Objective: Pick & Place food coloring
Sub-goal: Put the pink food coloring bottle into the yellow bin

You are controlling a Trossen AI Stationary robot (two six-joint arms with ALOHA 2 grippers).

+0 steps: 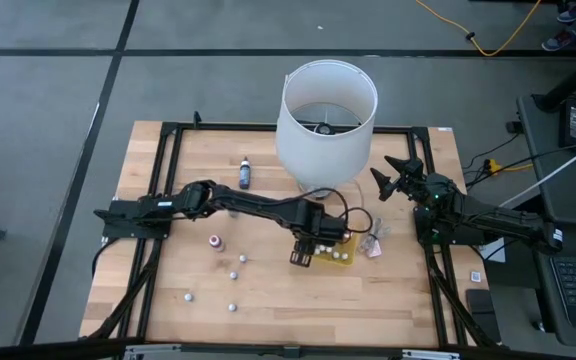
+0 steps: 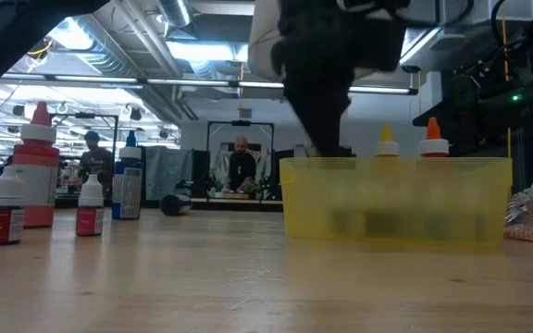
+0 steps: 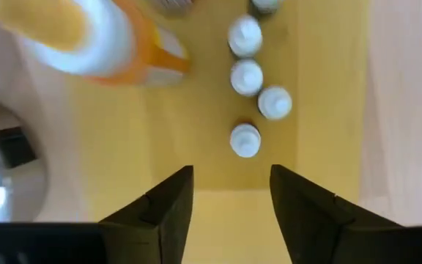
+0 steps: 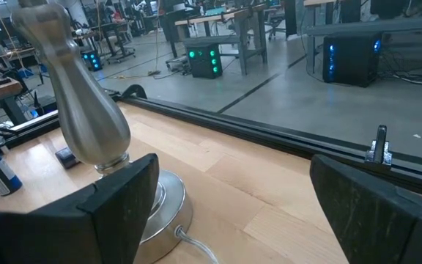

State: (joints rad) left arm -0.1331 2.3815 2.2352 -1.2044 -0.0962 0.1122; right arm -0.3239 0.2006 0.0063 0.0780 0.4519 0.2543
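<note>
The left hand (image 1: pixel 303 257) is hanging over the left end of the yellow tray (image 1: pixel 340 247), which is sitting on the wooden desk (image 1: pixel 268 300) toward the right of its middle. Seen from its own wrist, its two dark fingers (image 3: pixel 160 213) are standing apart with nothing between them, released above the bare tray floor. Just ahead of them in the tray, a small white-capped food coloring bottle (image 3: pixel 245 139) is standing upright, with three more white-capped bottles (image 3: pixel 247 76) lined up beyond it. A larger orange-and-white bottle (image 3: pixel 101 40) is standing upright near the tray's far side.

More food coloring is resting loose on the desk: a dark-topped bottle (image 1: pixel 245 172) standing near the lampshade (image 1: pixel 326 120), a pinkish-red one (image 1: pixel 216 242) left of the tray, and several tiny whitish bottles (image 1: pixel 234 273) scattered toward the near edge. From desk height, red-labelled bottles (image 2: pixel 4 211) and a blue one (image 2: pixel 129 185) are standing at the left, and one yellow and one orange tip (image 2: pixel 432 139) are showing above the tray wall.

A crumpled wrapper (image 1: pixel 372 240) is lying just beside the tray's right end.

The right hand (image 1: pixel 393 175) is waiting at the desk's right edge, its fingers spread wide and empty, facing the lamp's metal base (image 4: pixel 94 125).
</note>
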